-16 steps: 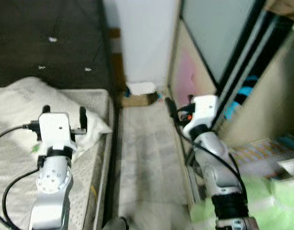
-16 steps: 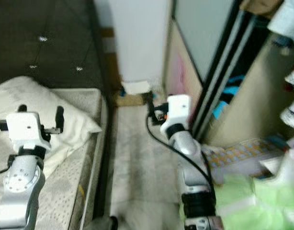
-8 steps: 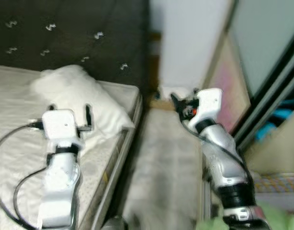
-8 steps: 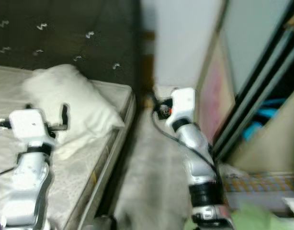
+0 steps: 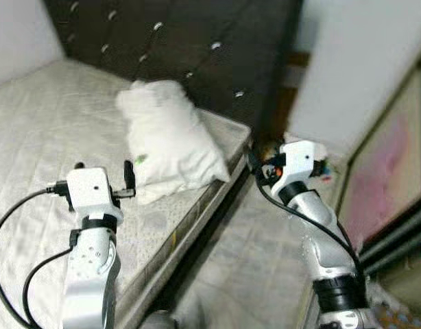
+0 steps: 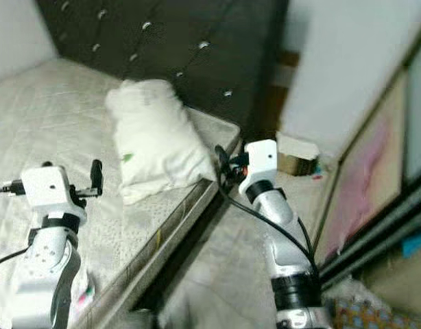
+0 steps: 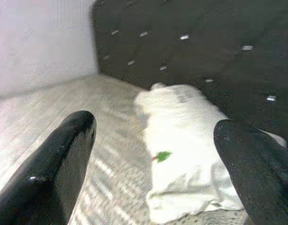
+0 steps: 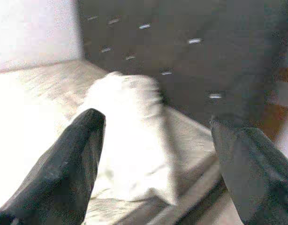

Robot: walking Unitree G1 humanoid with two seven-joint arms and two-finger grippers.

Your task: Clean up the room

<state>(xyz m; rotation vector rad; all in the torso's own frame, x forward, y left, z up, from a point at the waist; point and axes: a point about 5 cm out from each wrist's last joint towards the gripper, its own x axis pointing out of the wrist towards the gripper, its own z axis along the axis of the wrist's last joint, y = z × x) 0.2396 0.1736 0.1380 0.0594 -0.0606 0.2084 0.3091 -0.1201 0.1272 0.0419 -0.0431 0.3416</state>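
Two silver jointed arms rose from the bottom of the head views, each capped by a white boxy wrist block. Black cables looped along both. The left gripper (image 5: 103, 174) and right gripper (image 8: 158, 164) had glossy black fingers.

A dark tufted headboard (image 5: 197, 41) backs the bed.

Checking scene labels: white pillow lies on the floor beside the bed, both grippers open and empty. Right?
Not quite. The white pillow lies on the mattress, against the dark tufted headboard, as the left eye view shows. Left gripper and right gripper are open and empty.
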